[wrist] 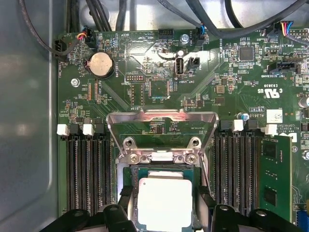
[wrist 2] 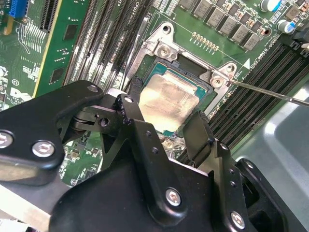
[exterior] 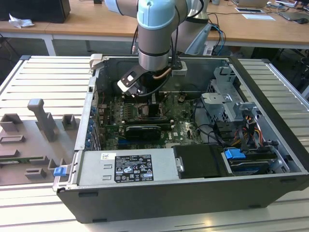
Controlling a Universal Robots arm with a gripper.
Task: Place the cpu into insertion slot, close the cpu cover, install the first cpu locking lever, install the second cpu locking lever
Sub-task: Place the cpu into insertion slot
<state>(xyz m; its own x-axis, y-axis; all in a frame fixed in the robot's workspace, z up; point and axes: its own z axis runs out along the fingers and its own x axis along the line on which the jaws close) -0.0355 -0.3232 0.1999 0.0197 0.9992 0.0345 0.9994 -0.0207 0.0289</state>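
Note:
The cpu (wrist: 165, 200) (wrist 2: 166, 99), a flat square chip with a pale silver top, lies flat in the insertion slot (wrist 2: 164, 48) on the green board. My gripper (wrist: 164, 205) (wrist 2: 165, 115) is down over the socket, and its two black fingers (wrist 2: 131, 104) stand open on opposite sides of the chip. The cpu cover (wrist: 161, 117), a thin silver frame plate, stands raised on its hinge just beyond the chip. A thin locking lever (wrist 2: 270, 93) sticks out free beside the socket. In the exterior view the gripper (exterior: 145, 99) reaches down into the open computer case (exterior: 270, 121).
Long black memory slots (wrist: 87, 174) (wrist: 234, 169) flank the socket on both sides, with a memory card (wrist: 275, 179) in one. Black cables (wrist: 120, 12) run along the case wall. A drive cage (exterior: 227, 101) and a power supply (exterior: 130, 166) crowd the case. Grey fixtures (exterior: 43, 121) sit outside it.

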